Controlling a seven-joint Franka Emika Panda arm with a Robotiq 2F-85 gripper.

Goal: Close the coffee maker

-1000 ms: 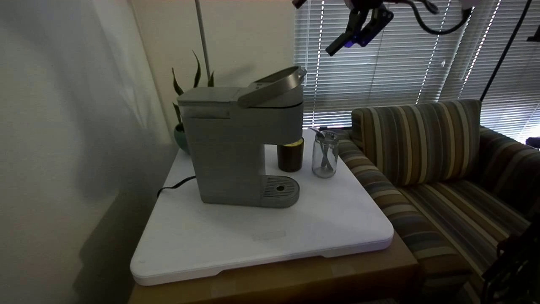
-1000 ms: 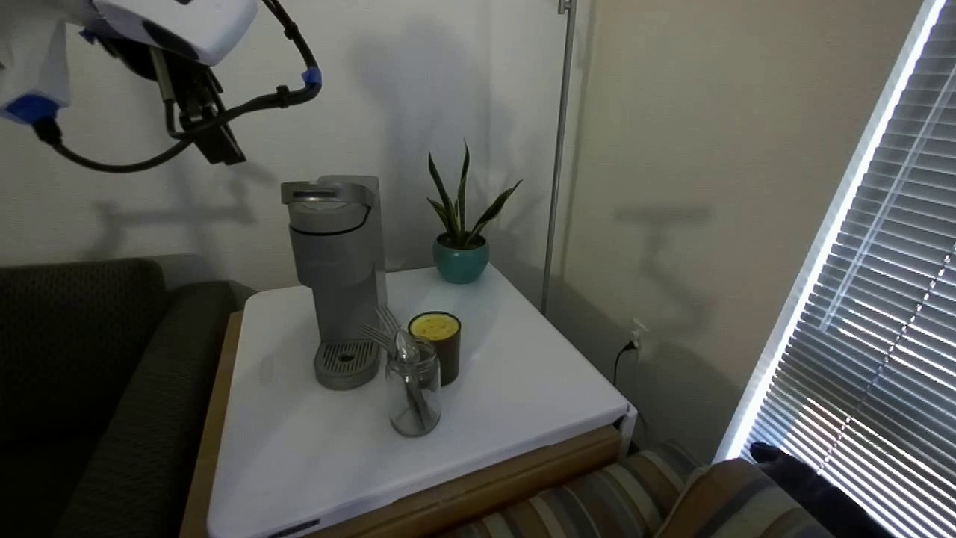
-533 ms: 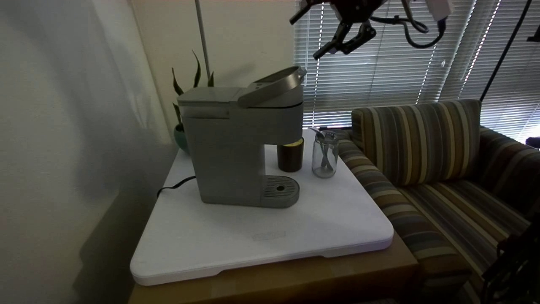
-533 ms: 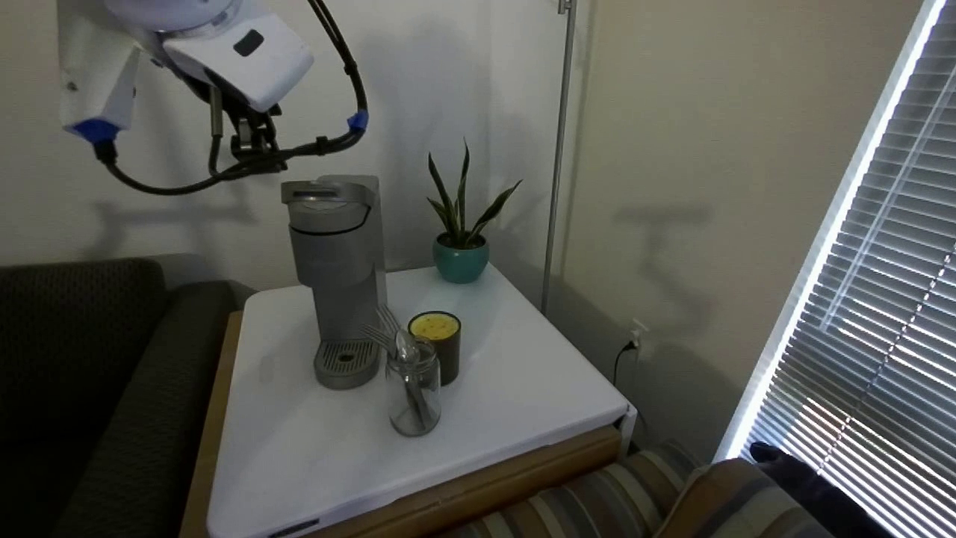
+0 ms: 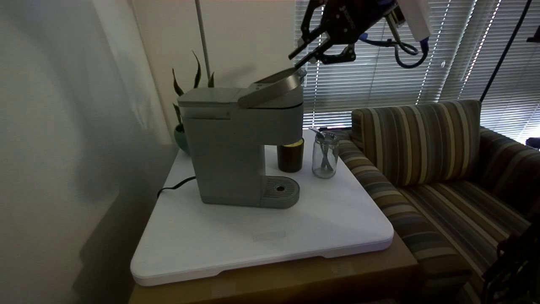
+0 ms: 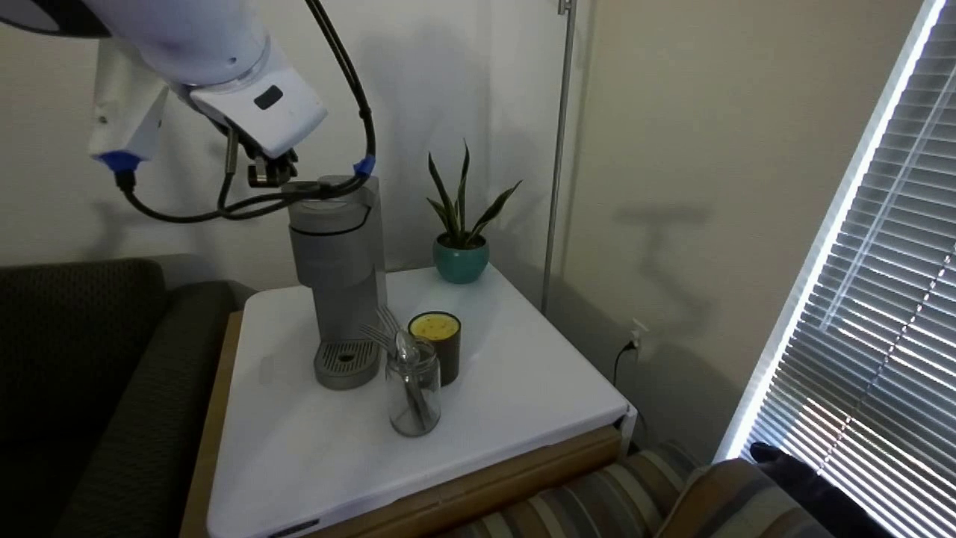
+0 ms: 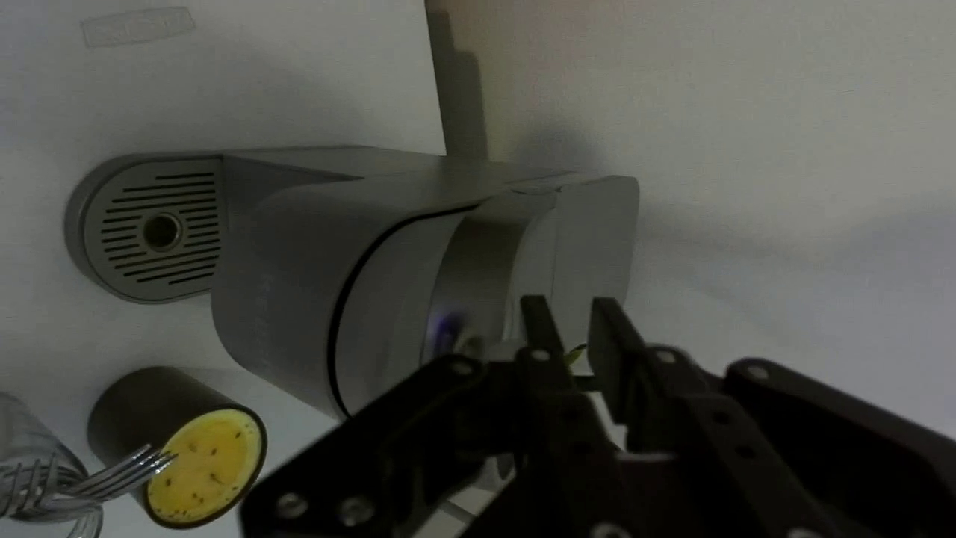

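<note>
The grey coffee maker stands upright on the white table in both exterior views. Its silver-banded top lid slopes upward toward the front. Just above the raised front end of that lid is my gripper, pointing down at a slant; whether a fingertip touches it, I cannot tell. In the wrist view, the gripper shows a narrow gap between its fingers, with nothing held in it. The silver band lies beside the fingers there. The arm and its cables hide the fingers in an exterior view, along with part of the lid.
A dark cup with yellow contents and a glass jar of cutlery stand near the drip base. Behind the machine is a potted plant. A black cord runs off the table. A striped armchair adjoins it.
My gripper has come down and toward the coffee maker, from high above to just over the lid's front end. Its fingers have drawn closer together. The coffee maker has not visibly moved.
</note>
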